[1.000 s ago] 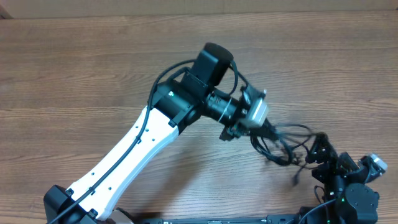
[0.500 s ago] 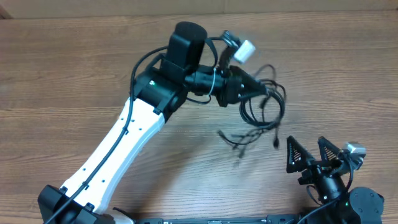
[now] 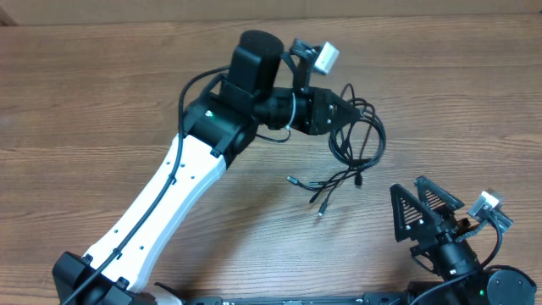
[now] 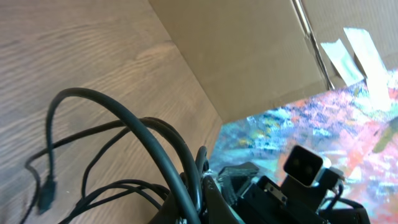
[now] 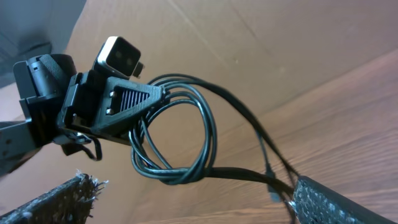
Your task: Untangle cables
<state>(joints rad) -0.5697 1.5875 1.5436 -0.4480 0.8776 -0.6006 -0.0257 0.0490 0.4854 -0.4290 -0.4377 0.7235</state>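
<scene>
The cables are a bundle of thin black cords looped together. My left gripper is shut on the top of the loop and holds it above the wooden table. Loose tails hang down to small plug tips near the tabletop. In the left wrist view the cords arch out of the shut fingertips. My right gripper stands open at the lower right, apart from the bundle. In the right wrist view the loop hangs ahead of its open fingers, with one strand close by the right finger.
A cardboard wall runs along the table's far edge. The white left arm crosses the table from the lower left. Thicker black arm wires curve beside its wrist.
My left gripper has carried the bundle up and to the left, away from the right gripper. The right gripper has risen higher above the table, and the tails now hang free.
</scene>
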